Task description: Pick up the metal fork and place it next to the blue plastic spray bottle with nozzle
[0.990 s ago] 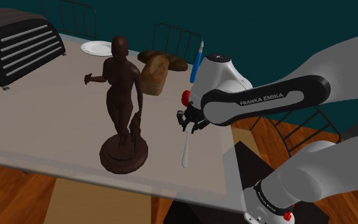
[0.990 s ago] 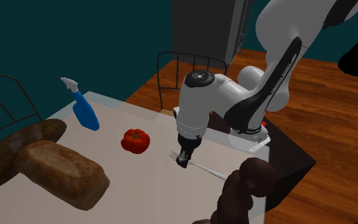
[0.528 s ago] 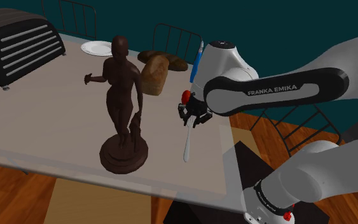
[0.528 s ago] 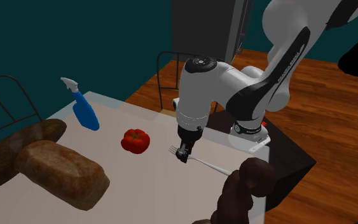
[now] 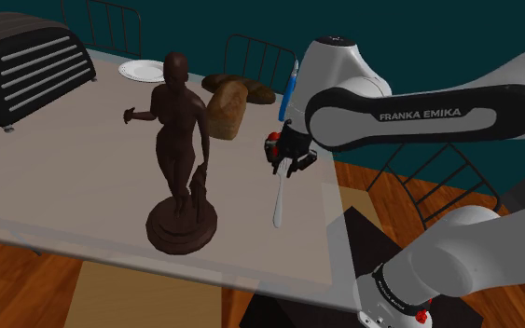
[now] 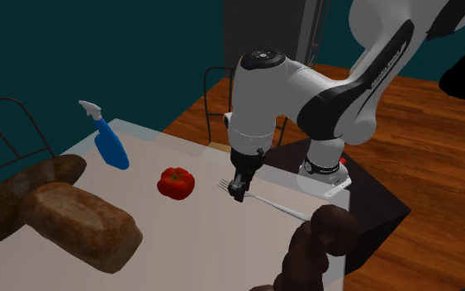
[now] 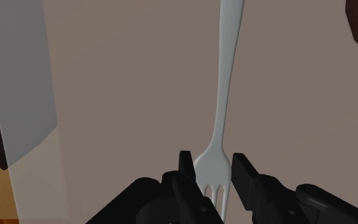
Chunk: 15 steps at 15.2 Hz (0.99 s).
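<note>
Nearest in the shoulder view, a dark brown statue point(image 5: 178, 158) of a standing figure rises from the counter point(image 5: 74, 158) close to its front edge. Just beside it, toward that view's right, the end effector point(image 5: 288, 160) is clamped on the tine end of the fork point(image 5: 277, 198), a pale, plain piece whose handle slants down toward the counter's near edge. In the wrist view the black fingers point(image 7: 185, 167) press on either side of the fork's head. A red tomato point(image 6: 176, 183) lies just beyond the end effector. Further back lie brown bread loaves point(image 5: 227, 107). The blue spray bottle point(image 5: 289, 91) sits near the far edge, well apart from the fork. Farthest off are a white plate point(image 5: 141, 70) and a black toaster point(image 5: 27, 65).
</note>
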Each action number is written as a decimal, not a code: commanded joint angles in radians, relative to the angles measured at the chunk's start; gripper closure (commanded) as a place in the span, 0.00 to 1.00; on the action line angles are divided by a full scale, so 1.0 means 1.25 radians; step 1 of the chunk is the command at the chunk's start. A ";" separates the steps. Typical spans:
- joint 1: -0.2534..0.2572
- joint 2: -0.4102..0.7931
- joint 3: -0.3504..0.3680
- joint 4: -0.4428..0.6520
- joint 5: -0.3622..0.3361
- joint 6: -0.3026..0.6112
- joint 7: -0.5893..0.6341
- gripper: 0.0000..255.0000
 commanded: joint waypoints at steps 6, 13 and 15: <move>0.000 -0.030 -0.016 0.056 -0.003 -0.086 -0.005 1.00; -0.002 -0.048 -0.030 0.119 -0.009 -0.166 -0.008 1.00; -0.003 -0.051 -0.033 0.138 -0.011 -0.188 -0.009 1.00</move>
